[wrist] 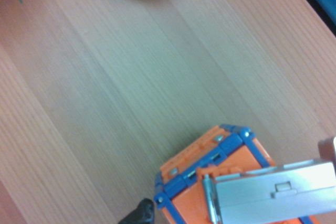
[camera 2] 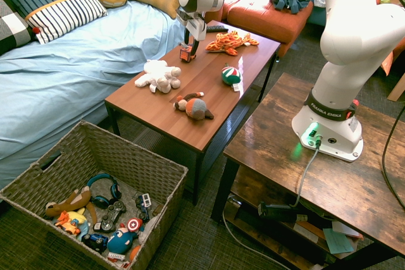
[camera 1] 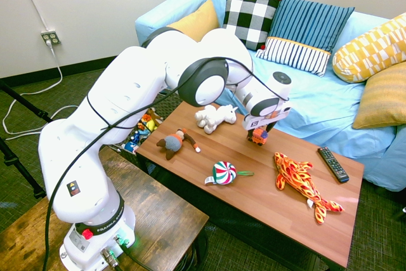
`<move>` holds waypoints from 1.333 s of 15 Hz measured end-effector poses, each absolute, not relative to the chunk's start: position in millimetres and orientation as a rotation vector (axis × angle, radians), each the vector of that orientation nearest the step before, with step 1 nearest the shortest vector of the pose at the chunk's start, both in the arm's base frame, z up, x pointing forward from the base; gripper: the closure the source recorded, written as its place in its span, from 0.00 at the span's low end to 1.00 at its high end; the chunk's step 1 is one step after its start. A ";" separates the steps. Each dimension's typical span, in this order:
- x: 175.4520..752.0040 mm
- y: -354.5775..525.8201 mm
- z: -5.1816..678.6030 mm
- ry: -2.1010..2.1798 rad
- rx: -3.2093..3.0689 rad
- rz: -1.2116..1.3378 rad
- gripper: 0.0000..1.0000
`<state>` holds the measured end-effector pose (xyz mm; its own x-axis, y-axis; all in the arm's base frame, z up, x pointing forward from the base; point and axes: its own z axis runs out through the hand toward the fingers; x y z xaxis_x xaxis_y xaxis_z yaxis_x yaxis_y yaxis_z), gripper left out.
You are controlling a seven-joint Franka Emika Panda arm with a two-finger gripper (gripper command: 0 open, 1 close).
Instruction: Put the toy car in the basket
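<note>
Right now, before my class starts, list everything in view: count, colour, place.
toy car: 1, orange and blue, coffee table
gripper-side plush: 1, white, coffee table
doll: 1, brown, orange and grey, coffee table
candy toy: 1, red, green and white, coffee table
plush fish: 1, orange-yellow, coffee table
remote: 1, black, coffee table
coffee table: 1, brown, before the blue sofa
basket: 1, grey-brown, floor; holds assorted toys, headphones, controller
blue sofa: 1, light blue, with several cushions
red seat: 1, orange-red, background, bag on it
side table: 1, brown, under the arm
arm: 1, white
gripper: 1, at the toy car
</note>
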<state>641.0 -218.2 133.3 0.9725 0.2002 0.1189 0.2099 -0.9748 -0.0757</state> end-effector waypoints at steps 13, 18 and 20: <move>645.8 -211.7 209.0 -0.131 -2.934 -0.288 1.00; 623.4 -115.2 278.2 -0.253 -2.916 -0.322 1.00; 611.8 -7.1 297.0 -0.360 -2.917 -0.321 1.00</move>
<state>611.8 -7.1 297.0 0.9473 0.2179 0.2348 0.2579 -0.9536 -0.1555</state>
